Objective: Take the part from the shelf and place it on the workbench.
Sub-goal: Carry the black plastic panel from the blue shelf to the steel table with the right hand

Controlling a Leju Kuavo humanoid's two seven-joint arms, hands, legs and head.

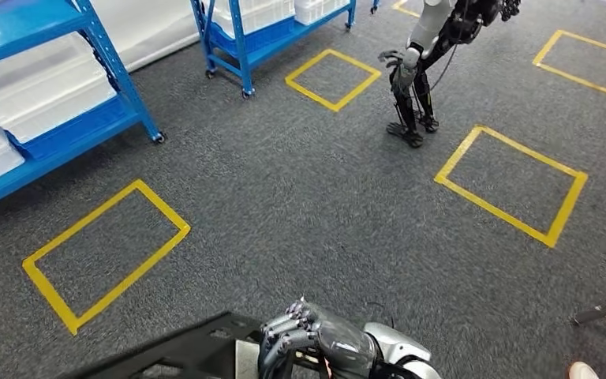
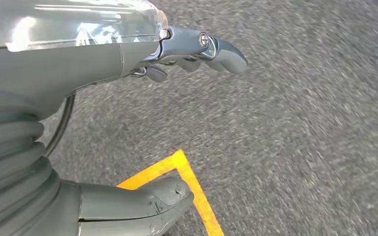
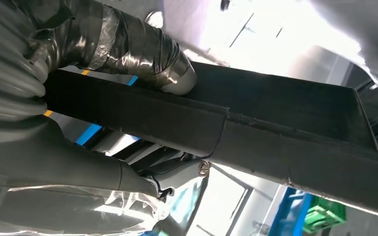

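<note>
From the head view, the right hand (image 1: 316, 341) sits at the bottom edge of the picture with its dark fingers curled over the rim of a black metal part (image 1: 181, 351), a flat perforated piece held above the grey carpet floor (image 1: 316, 205). Yellow tape squares (image 1: 106, 253) mark the floor. Blue shelf racks (image 1: 55, 126) with white bins stand along the far left, and another humanoid robot (image 1: 426, 63) stands near the top, between two tape squares.

In the left wrist view, the left hand (image 2: 128, 64) hangs above the carpet, fingers apart and holding nothing, with a corner of yellow tape beneath it.

In the right wrist view, the right hand (image 3: 78, 98) clamps the black part (image 3: 275, 128), its thumb pressed on one face and the fingers apparently wrapped behind, though they are mostly hidden. A green crate (image 3: 325, 216) shows blurred behind.
</note>
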